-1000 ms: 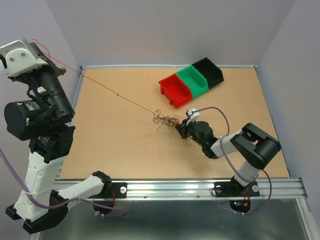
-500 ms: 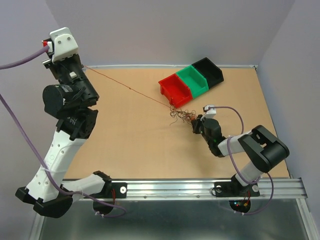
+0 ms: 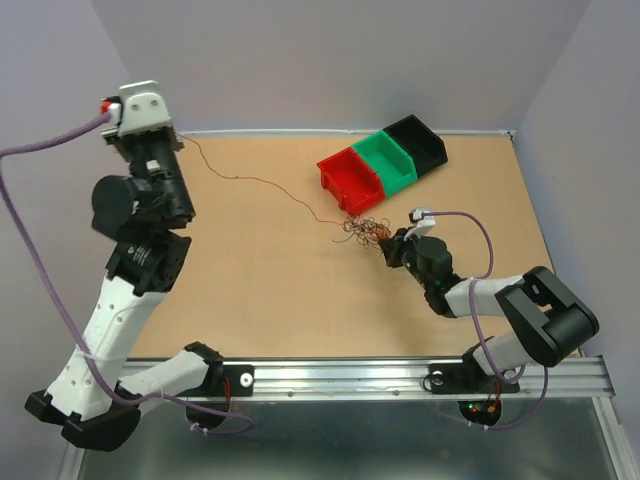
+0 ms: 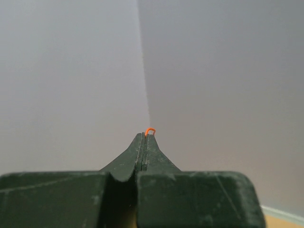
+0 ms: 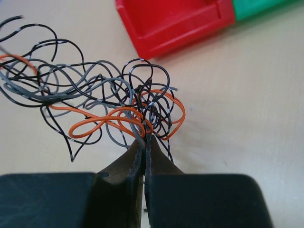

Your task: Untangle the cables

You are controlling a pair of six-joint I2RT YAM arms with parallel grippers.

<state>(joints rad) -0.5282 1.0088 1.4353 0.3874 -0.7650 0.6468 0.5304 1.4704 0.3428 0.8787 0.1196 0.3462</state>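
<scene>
The cables (image 3: 365,230) are a wiry clump of thin orange, black and grey wires held just above the tabletop just in front of the red bin (image 3: 350,180). My right gripper (image 3: 393,245) is low at the clump's right side. In the right wrist view the right gripper (image 5: 144,137) is shut on strands at the clump's (image 5: 95,95) near edge. One long red-orange wire (image 3: 270,184) runs slack from the clump to the far left corner, where my raised left gripper (image 3: 172,140) holds it. In the left wrist view the left gripper (image 4: 145,135) is shut on the wire's orange end (image 4: 150,129).
A green bin (image 3: 390,160) and a black bin (image 3: 418,140) stand in a row behind the red bin at the back right. The red bin (image 5: 171,23) is close behind the clump. Lilac walls enclose the table, and a metal rail (image 3: 400,375) runs along the near edge.
The clump and right gripper have shifted right, toward the red bin. The left arm swung in from the far left, and the long wire went from taut to slack and wavy.
</scene>
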